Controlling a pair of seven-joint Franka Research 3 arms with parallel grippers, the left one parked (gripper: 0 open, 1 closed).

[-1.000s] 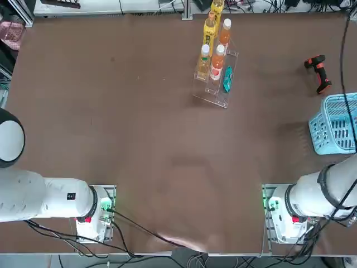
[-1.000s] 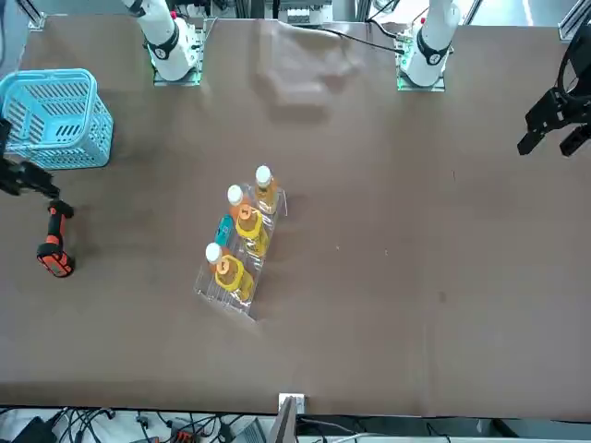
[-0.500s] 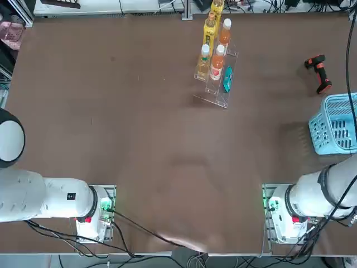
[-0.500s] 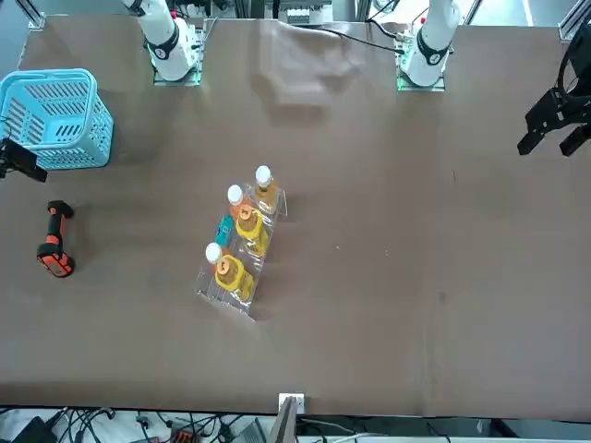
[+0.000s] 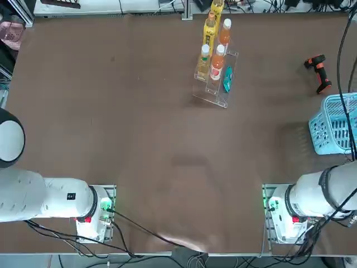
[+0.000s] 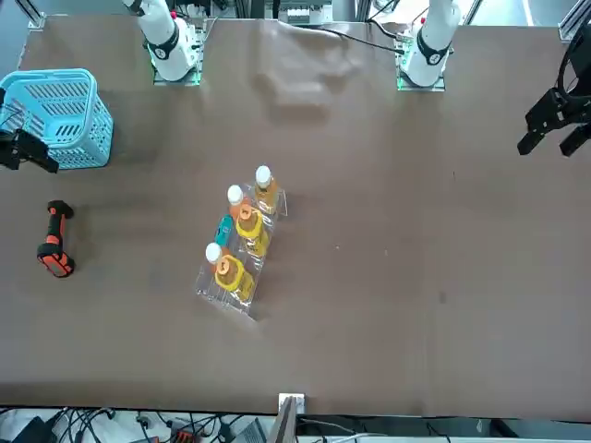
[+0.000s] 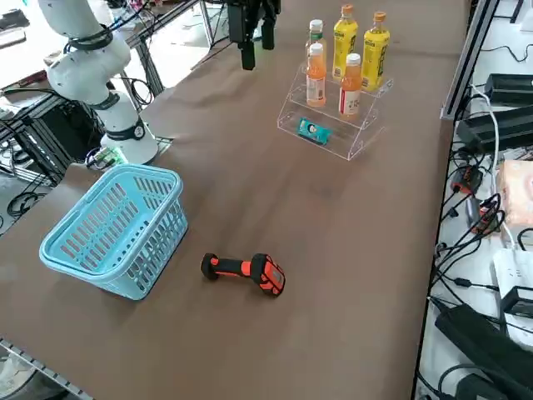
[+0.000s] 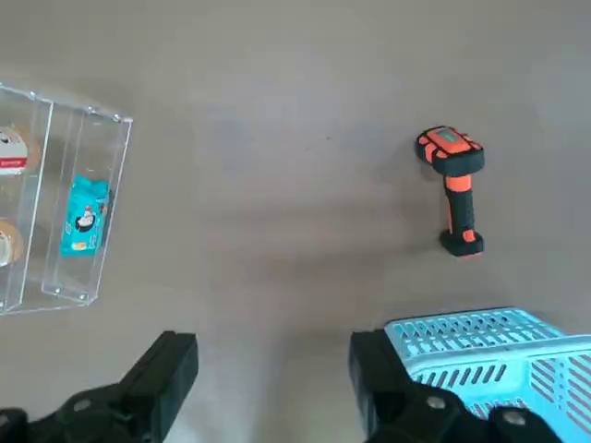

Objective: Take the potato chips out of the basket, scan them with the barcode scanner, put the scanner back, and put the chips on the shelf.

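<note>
Chips packet [image 8: 85, 218] already lay flat on the shelf [image 8: 65, 277]'s lowest step; looked light, crinkly, slippery, best pinched across its narrow width. Right claw [image 8: 268, 383] hung spread, empty, near the basket [image 8: 480, 346].

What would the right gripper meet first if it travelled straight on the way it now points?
Probably bare table. The open right gripper points down beside the basket, with nothing between its fingers; one finger sits near the basket's rim, though depth is unclear.
</note>
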